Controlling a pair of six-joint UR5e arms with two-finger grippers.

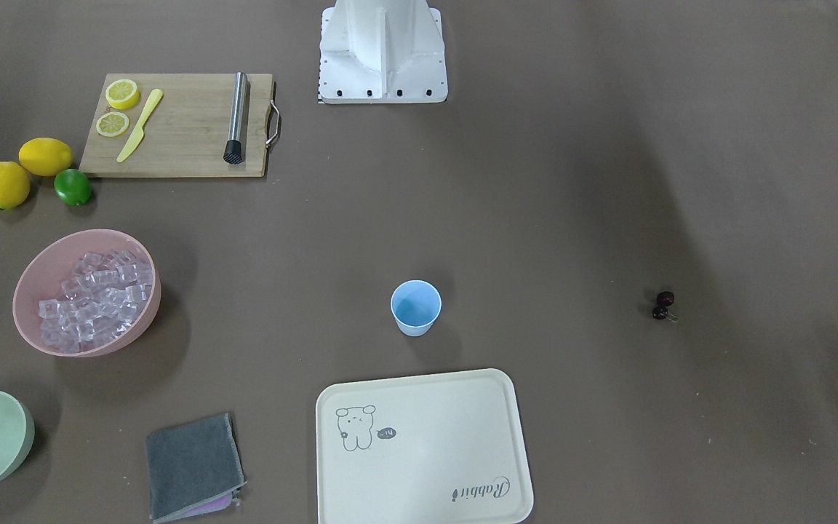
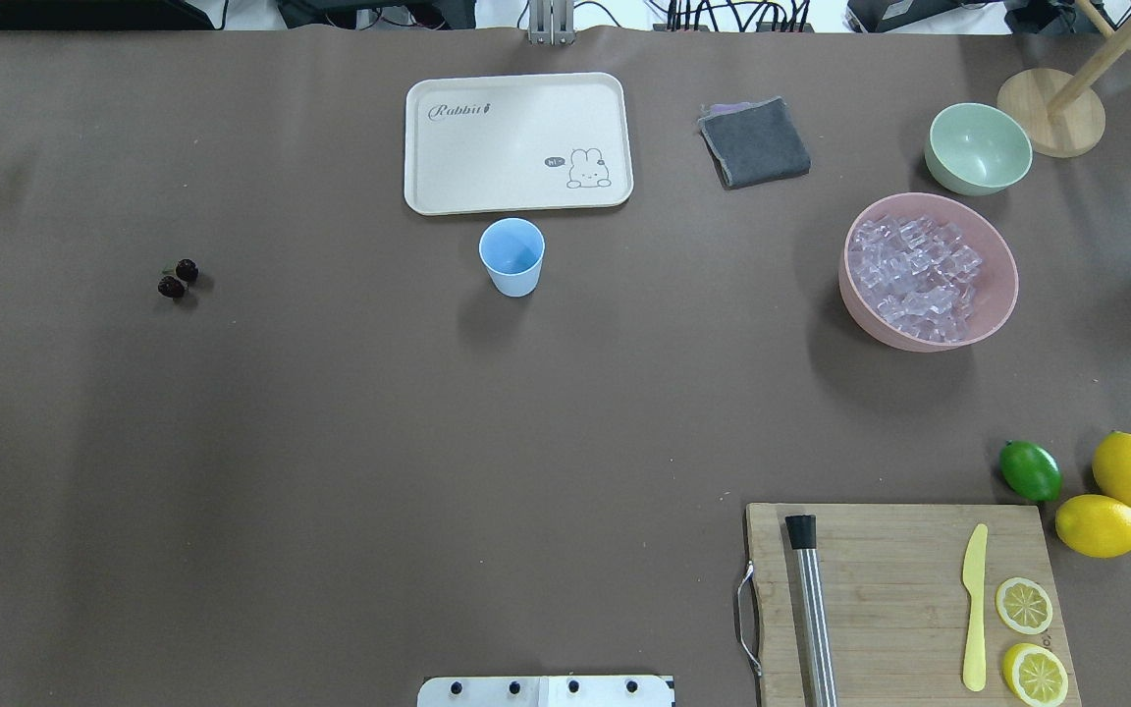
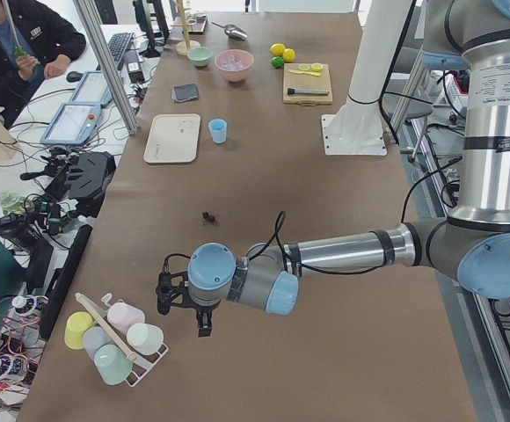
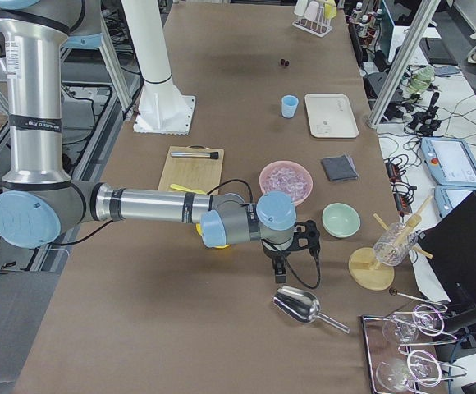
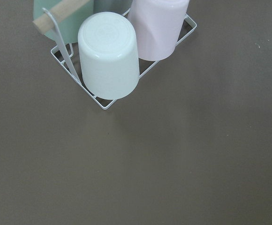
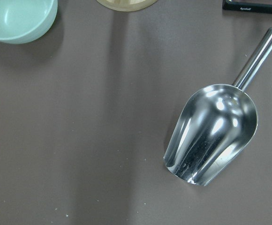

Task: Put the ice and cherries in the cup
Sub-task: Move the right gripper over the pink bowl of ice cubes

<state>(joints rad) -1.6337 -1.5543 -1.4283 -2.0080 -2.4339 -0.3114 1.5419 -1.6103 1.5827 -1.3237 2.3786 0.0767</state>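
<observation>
Cup [image 2: 511, 257] stands upright, mouth upward, beside tray [image 2: 507, 147].

— Where was the ice [image 2: 914, 267]?
— Clear cubes, heaped in the pink bowl [image 2: 880, 329].
— And the cup [image 2: 512, 257]?
— Light blue, upright, empty. The cherries [image 2: 178, 279], two dark ones joined by stems, lay well apart from it, opposite the ice.
</observation>
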